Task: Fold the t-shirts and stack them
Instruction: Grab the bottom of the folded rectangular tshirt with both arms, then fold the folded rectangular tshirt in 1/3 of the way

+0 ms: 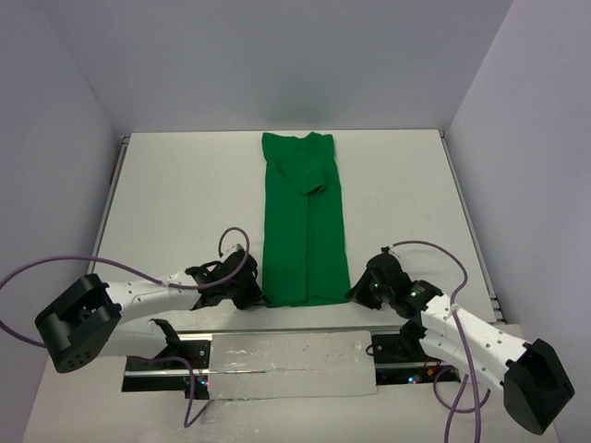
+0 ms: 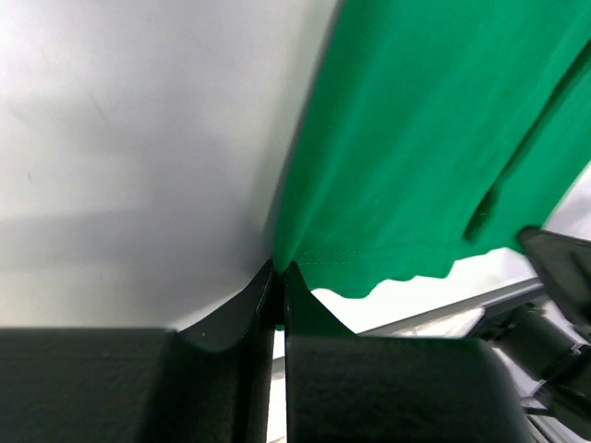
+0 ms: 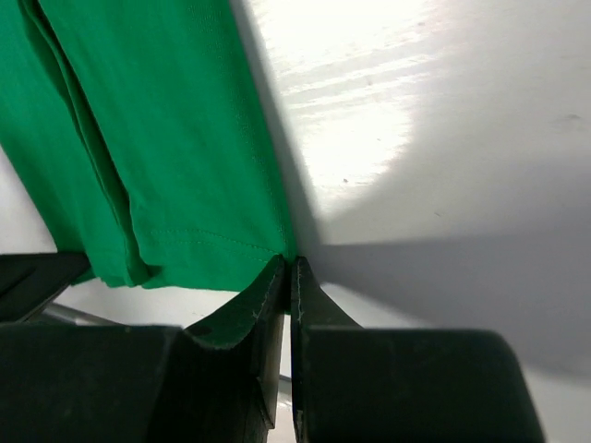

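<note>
A bright green t-shirt point(image 1: 303, 217) lies on the white table as a long narrow strip, folded lengthwise, running from the far edge toward the arms. My left gripper point(image 1: 258, 297) is shut on its near left hem corner point(image 2: 294, 260). At the near right hem corner point(image 3: 277, 247), my right gripper point(image 1: 355, 293) is shut on the cloth. Both pairs of black fingers point(image 2: 305, 305) point(image 3: 268, 295) pinch the cloth at their tips. The folded sleeves bunch at the far end point(image 1: 309, 152).
Purple cables point(image 1: 55, 268) loop from both arms. A metal base plate point(image 1: 277, 365) spans the near table edge between the arm bases. White walls enclose the table on three sides. The right arm's wrist shows at the edge of the left wrist view point(image 2: 554, 305).
</note>
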